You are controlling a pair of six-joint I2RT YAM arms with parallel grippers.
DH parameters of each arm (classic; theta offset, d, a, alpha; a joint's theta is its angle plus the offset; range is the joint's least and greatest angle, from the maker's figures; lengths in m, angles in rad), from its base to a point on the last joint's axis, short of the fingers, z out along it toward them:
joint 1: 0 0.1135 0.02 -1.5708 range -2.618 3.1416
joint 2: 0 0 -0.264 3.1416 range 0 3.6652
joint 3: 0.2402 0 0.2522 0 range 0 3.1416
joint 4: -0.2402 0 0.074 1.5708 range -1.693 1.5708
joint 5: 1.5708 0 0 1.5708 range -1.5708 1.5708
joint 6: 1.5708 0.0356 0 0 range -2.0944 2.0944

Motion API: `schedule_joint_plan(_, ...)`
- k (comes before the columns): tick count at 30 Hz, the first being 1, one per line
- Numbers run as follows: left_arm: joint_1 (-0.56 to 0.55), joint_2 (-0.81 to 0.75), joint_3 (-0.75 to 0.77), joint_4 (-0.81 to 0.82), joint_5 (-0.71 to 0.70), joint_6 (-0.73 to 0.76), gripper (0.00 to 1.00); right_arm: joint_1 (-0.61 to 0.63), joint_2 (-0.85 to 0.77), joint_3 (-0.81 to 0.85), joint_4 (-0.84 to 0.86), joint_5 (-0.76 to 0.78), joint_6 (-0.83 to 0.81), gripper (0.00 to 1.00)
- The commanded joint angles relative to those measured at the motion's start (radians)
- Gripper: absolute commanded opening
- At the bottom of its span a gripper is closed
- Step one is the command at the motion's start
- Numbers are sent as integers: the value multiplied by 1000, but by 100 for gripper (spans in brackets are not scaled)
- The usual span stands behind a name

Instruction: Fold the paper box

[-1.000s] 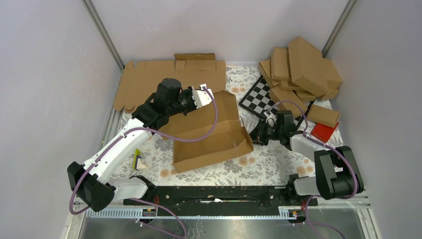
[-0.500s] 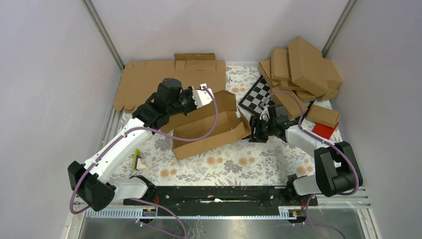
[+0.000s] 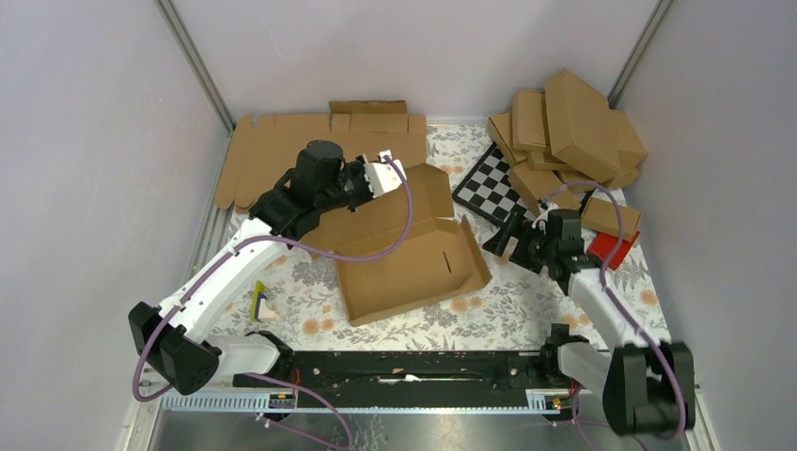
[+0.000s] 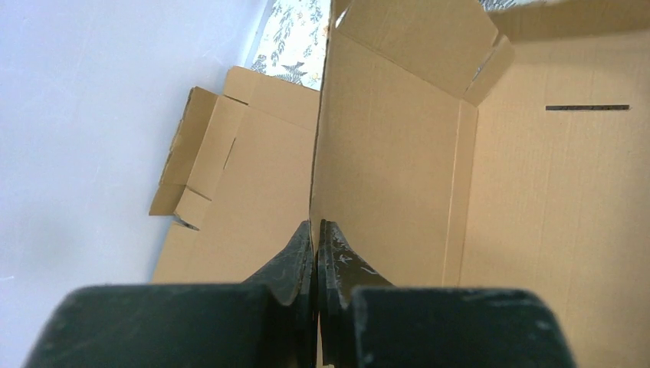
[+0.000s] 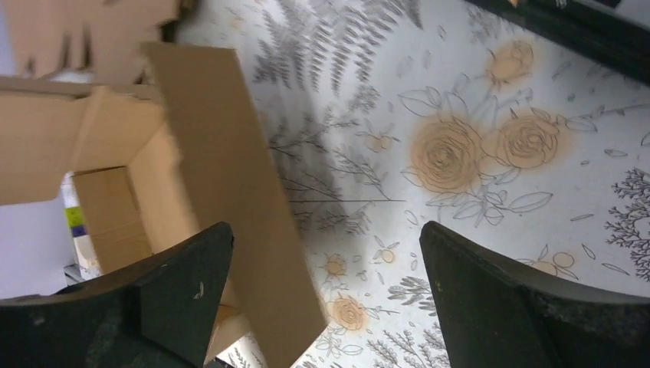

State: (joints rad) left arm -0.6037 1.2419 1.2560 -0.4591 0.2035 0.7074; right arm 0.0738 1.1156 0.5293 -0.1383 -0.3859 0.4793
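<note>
At the far left a flat cardboard sheet (image 3: 282, 155) lies against the back wall, and a small yellow-green object (image 3: 260, 303) sits on the floral bench (image 3: 489, 315) near the left arm. The left end effector (image 3: 383, 174) is closed tight on the upright back panel of the paper box (image 3: 414, 258). In the wrist view its fingers (image 4: 295, 257) pinch the panel's thin edge, with the flat sheet visible beyond.

The paper box sits mid-bench – a shallow open tray with its side walls partly raised and its near corner pointing toward the arm bases. One slot shows in its floor.

Just right of the box, the right end effector (image 3: 512, 242) hangs with its jaws spread wide and nothing between them. Its wrist view shows the box's side wall below its left finger (image 5: 188, 268) – contact cannot be told.

Behind it lies a checkered board (image 3: 489, 188). To the right are a pile of folded cardboard boxes (image 3: 564, 132) and a red object (image 3: 611, 249).
</note>
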Motion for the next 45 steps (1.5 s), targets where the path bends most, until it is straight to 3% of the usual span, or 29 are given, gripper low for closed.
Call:
schedule_joint_plan(1, 1, 49, 80, 21, 28, 3, 6, 3, -179, -47, 123, -8, 29, 100)
schedule_joint_plan(4, 1, 83, 94, 31, 8, -10, 23, 4, -156, -52, 129, -97, 27, 100)
schedule_joint_plan(6, 0, 108, 108, 51, -26, -30, 46, 4, -121, -49, 128, -126, 21, 100)
schedule_joint_plan(7, 0, 118, 111, 83, -64, -53, 65, 4, -109, -48, 128, -126, 17, 100)
schedule_joint_plan(8, 0, 125, 115, 119, -129, -89, 71, 4, -99, -45, 128, -124, 11, 100)
schedule_joint_plan(12, -1, 143, 172, 183, -352, -211, 91, 22, -51, -9, 114, -101, -28, 100)
schedule_joint_plan(15, -1, 132, 222, 160, -492, -314, 98, 65, -19, 14, 98, -54, -44, 98)
schedule_joint_plan(17, -14, 120, 300, 86, -681, -433, 99, 124, -18, 34, 76, 28, -61, 96)
schedule_joint_plan(19, -24, 121, 422, -148, -874, -657, 99, 189, -18, 59, 52, 134, -77, 96)
schedule_joint_plan(21, -19, 99, 473, -327, -847, -797, 99, 227, -10, 81, 39, 190, -86, 94)
schedule_joint_plan(23, -19, 38, 399, -401, -705, -909, 99, 242, 3, 97, 34, 235, -91, 92)
schedule_joint_plan(26, -19, -66, 167, -391, -501, -1101, 99, 252, 24, 107, 34, 279, -96, 91)
schedule_joint_plan(32, -19, -188, -192, -328, -476, -1360, 99, 267, 61, 119, 34, 308, -115, 90)
schedule_joint_plan(35, -19, -236, -331, -286, -547, -1616, 99, 273, 62, 118, 35, 341, -129, 90)
schedule_joint_plan(38, -19, -274, -472, -220, -508, -1779, 99, 276, 64, 120, 35, 352, -132, 90)
schedule_joint_plan(39, -18, -283, -508, -194, -488, -1813, 97, 277, 62, 120, 34, 353, -129, 90)
schedule_joint_plan(42, -19, -286, -595, -97, -450, -1850, 72, 282, 62, 118, 28, 362, -110, 89)
schedule_joint_plan(45, -19, -250, -622, -59, -460, -1843, 62, 298, 73, 141, -2, 374, -102, 88)
